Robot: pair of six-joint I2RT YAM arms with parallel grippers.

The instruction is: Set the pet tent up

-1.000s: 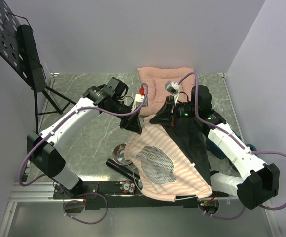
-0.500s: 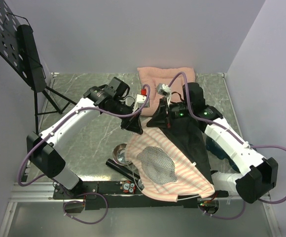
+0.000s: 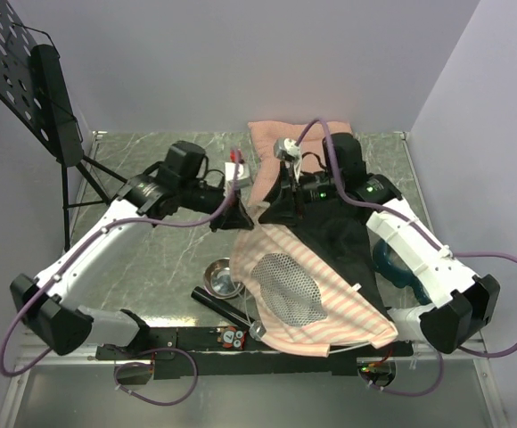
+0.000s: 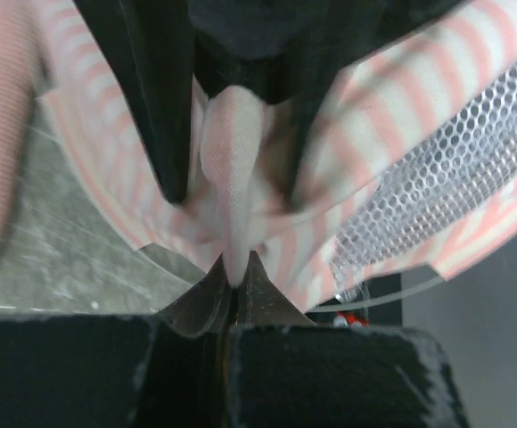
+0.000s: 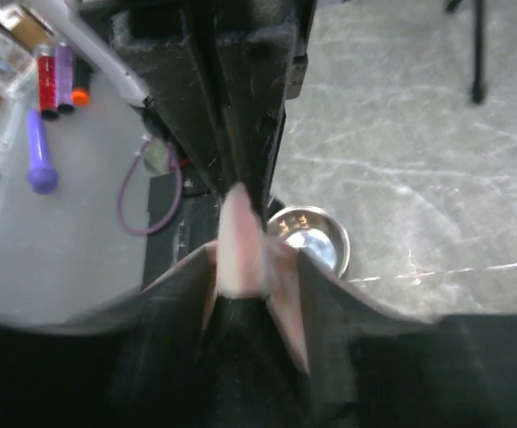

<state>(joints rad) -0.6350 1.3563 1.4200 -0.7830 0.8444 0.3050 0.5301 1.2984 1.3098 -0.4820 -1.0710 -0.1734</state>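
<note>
The pet tent (image 3: 307, 285) is a pink-striped fabric mass with a white mesh panel (image 3: 287, 283) and black floor (image 3: 343, 236), lying in the middle and sloping toward the near edge. My left gripper (image 3: 238, 214) is shut on a pink fold at the tent's far left corner; in the left wrist view (image 4: 236, 272) the fold is pinched between the shut jaws. My right gripper (image 3: 281, 203) is opening around a pink fold of the tent's top edge, seen in the right wrist view (image 5: 241, 201). The left one holds the fabric lifted above the table.
A pink quilted cushion (image 3: 281, 147) lies at the back behind the grippers. A steel bowl (image 3: 225, 277) sits left of the tent, also in the right wrist view (image 5: 316, 234). A black music stand (image 3: 36, 89) stands at far left. A teal object (image 3: 388, 259) lies under the right arm.
Both grippers have moved up a little with the tent held. The tent fabric has shifted and spread more to the right. The left arm has swung outward.
</note>
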